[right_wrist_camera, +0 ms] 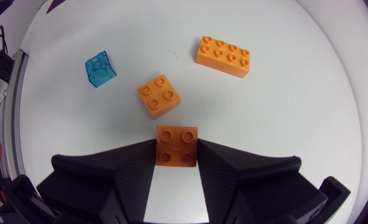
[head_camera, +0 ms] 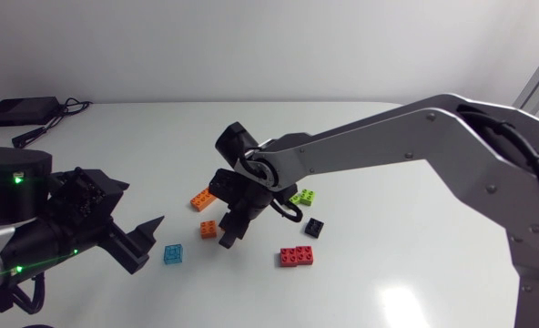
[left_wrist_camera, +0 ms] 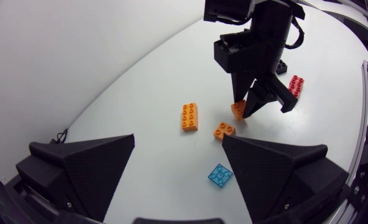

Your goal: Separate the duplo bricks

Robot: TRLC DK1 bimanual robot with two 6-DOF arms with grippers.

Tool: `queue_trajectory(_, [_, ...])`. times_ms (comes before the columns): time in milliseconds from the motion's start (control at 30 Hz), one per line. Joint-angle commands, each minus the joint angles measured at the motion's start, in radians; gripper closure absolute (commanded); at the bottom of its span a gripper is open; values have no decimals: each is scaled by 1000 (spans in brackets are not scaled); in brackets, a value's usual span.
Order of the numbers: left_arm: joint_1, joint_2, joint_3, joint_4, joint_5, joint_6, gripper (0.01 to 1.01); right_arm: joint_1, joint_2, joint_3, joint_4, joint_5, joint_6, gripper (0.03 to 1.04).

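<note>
My right gripper [right_wrist_camera: 176, 163] is shut on a small orange 2x2 brick [right_wrist_camera: 176, 146], with a finger against each of its sides. In the head view this gripper [head_camera: 228, 235] hangs low over the table's middle. Just ahead of it lie another orange 2x2 brick [right_wrist_camera: 158, 95], a long orange brick [right_wrist_camera: 222, 56] and a clear blue brick [right_wrist_camera: 101, 68]. My left gripper [left_wrist_camera: 181, 180] stands open and empty, apart from the bricks; the blue brick [left_wrist_camera: 220, 175] lies closest to it. A red brick [head_camera: 298, 257], a black brick [head_camera: 314, 228] and a green brick [head_camera: 302, 196] lie under the right arm.
A black box with cables [head_camera: 19, 111] sits at the table's far left corner. The right arm [head_camera: 388, 141] stretches across from the right side above the red, black and green bricks.
</note>
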Motion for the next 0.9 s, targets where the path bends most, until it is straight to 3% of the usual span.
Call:
queue_trajectory(0, [8,15,-6,13,11,11,43,13,32,32,-25,12,-19,557])
queue_trajectory(67, [10,15,-6,13,14,13,43,16,36,35,-28,22,-24,538])
queue_trajectory(167, [11,15,-9,13,17,13,43,19,44,44,-35,28,-24,393])
queue_trajectory(533, [16,-14,-9,8,26,15,43,19,-16,9,-43,35,-8,133])
queue_trajectory(867, [61,-57,48,-21,6,28,43,-55,-352,-156,6,164,19,70])
